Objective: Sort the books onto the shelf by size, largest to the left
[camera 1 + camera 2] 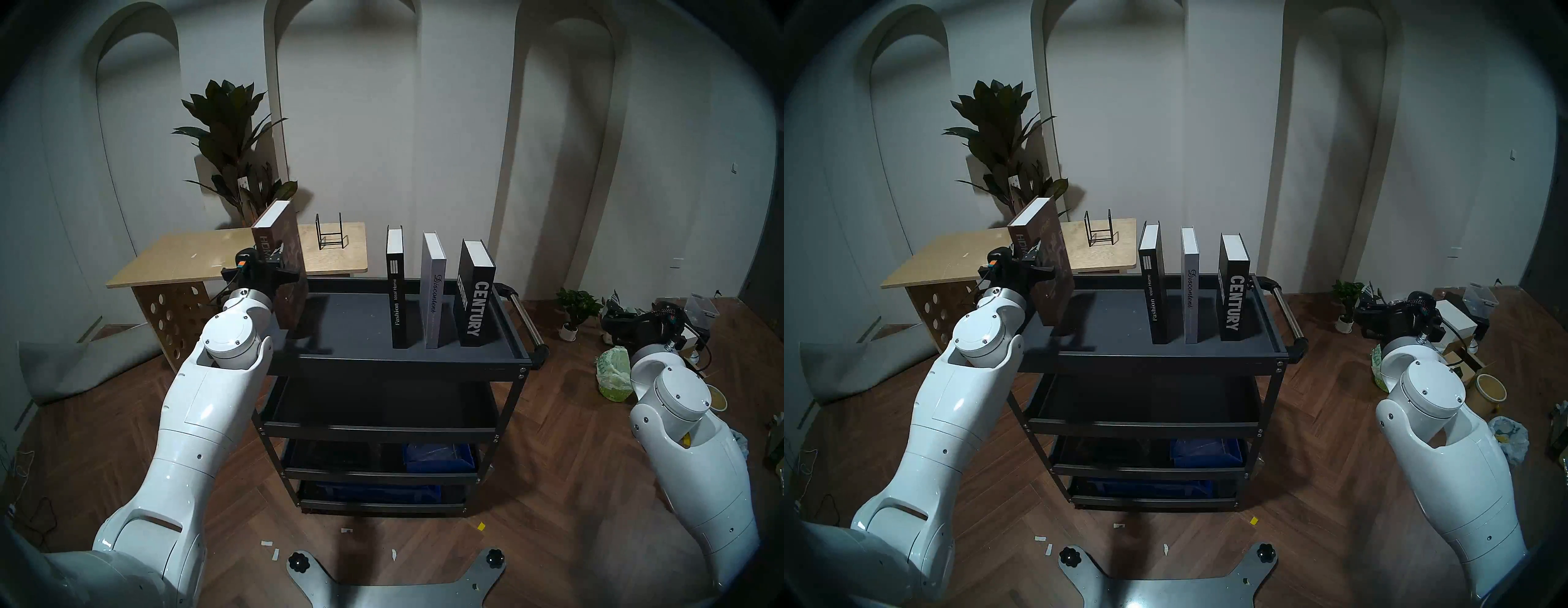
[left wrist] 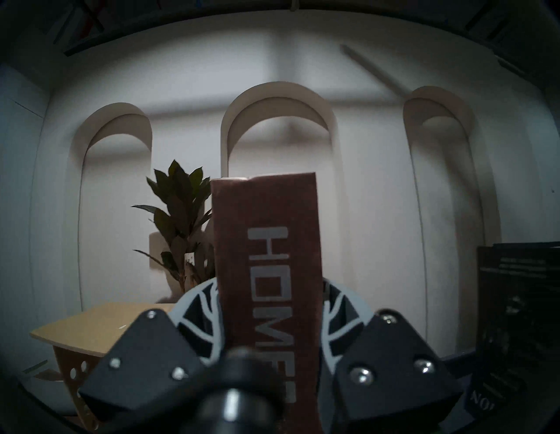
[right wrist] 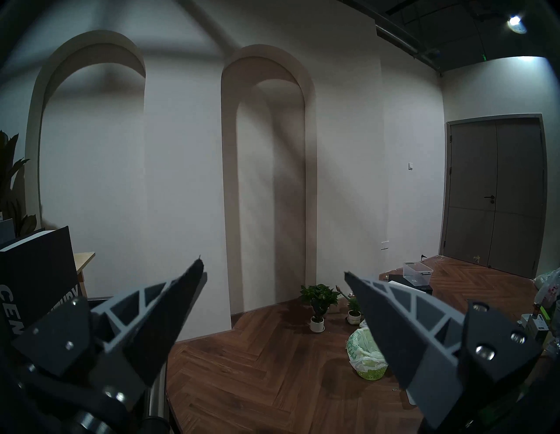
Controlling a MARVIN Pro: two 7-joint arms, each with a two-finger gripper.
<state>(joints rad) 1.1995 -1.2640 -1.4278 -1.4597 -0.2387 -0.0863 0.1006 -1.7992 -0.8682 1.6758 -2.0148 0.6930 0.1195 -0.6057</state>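
Observation:
My left gripper (image 1: 283,266) is shut on the spine of the tall brown "HOMES" book (image 1: 282,254), with a finger on each side of it in the left wrist view (image 2: 269,242). The book tilts slightly at the left end of the shelf (image 1: 352,322), the cart's dark grey top tray. Three books stand upright on the shelf's right half: slim black "Fashion Ideal Home" (image 1: 396,297), grey "Discontent" (image 1: 432,293) and thick black "CENTURY" (image 1: 473,297). My right gripper (image 3: 272,266) is open and empty, out to the right of the cart over the floor.
A plywood table (image 1: 191,259) with a small black wire rack (image 1: 331,233) stands behind the cart's left end, and a tall plant (image 1: 237,140) behind that. The cart's handle (image 1: 526,314) juts out on the right. Small potted plants and a green bag (image 1: 613,373) sit on the floor at the right.

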